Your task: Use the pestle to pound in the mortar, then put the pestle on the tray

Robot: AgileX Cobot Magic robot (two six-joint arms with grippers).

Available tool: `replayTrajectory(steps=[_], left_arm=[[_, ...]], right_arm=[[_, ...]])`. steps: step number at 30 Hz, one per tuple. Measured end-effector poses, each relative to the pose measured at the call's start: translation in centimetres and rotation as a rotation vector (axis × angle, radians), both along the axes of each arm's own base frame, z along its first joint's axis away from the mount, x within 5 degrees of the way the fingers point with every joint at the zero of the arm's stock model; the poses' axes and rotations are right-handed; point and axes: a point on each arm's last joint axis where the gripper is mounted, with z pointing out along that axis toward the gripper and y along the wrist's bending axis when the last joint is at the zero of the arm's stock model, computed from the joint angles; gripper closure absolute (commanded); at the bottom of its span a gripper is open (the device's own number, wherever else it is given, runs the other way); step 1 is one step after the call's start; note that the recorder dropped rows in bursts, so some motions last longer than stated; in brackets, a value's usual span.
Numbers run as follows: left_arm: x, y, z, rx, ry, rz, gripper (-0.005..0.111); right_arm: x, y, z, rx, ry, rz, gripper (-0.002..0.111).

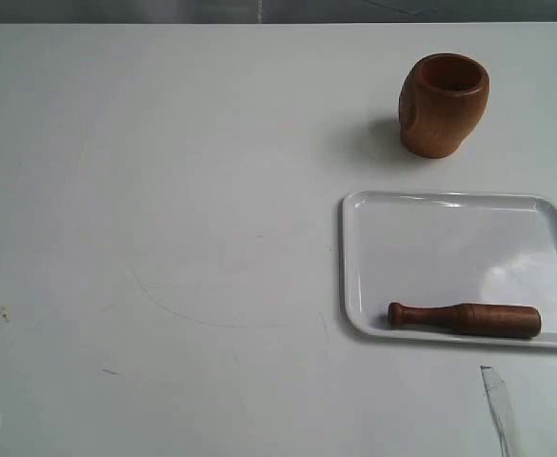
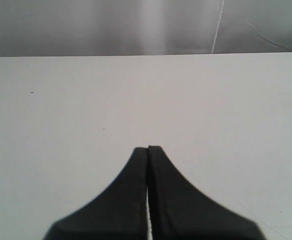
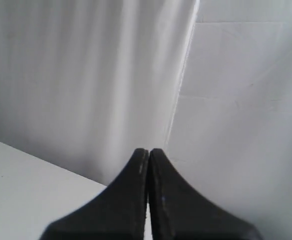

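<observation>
The reddish-brown wooden mortar (image 1: 443, 104) stands upright at the back right of the white table, mouth up. In front of it lies the glossy white tray (image 1: 449, 238). The pestle (image 1: 466, 319) rests on its side along the tray's near edge, dark knob pointing left. No gripper shows in the exterior view. In the left wrist view my left gripper (image 2: 148, 148) is shut with nothing in it, over bare table. My right gripper (image 3: 148, 150) is likewise shut and empty, facing a white wall. Neither wrist view shows the mortar, pestle or tray.
The white table (image 1: 164, 219) stretches bare to the left of the tray, with faint scratches and small marks. A thin pale sliver (image 1: 498, 405) lies near the front edge at the right. The table's far edge (image 2: 146, 55) meets a grey wall.
</observation>
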Motion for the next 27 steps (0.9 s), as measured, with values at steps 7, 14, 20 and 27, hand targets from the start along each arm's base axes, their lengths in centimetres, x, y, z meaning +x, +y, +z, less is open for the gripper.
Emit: replayTrajectory(steps=[7,14,20,27], left_arm=[[0.0,0.0,0.0,0.0,0.0,0.0,0.107],[0.0,0.0,0.0,0.0,0.0,0.0,0.107],[0.0,0.0,0.0,0.0,0.0,0.0,0.107],[0.0,0.0,0.0,0.0,0.0,0.0,0.107]], right_arm=[[1.8,1.3,-3.4,0.174,0.131,0.067,0.108],[4.0,1.7,-7.8,0.266,0.196,0.007,0.108],[5.2,1.5,-11.7,0.295,0.231,-0.071,0.108],[5.3,1.8,-12.7,0.121,0.173,-0.079,0.108]])
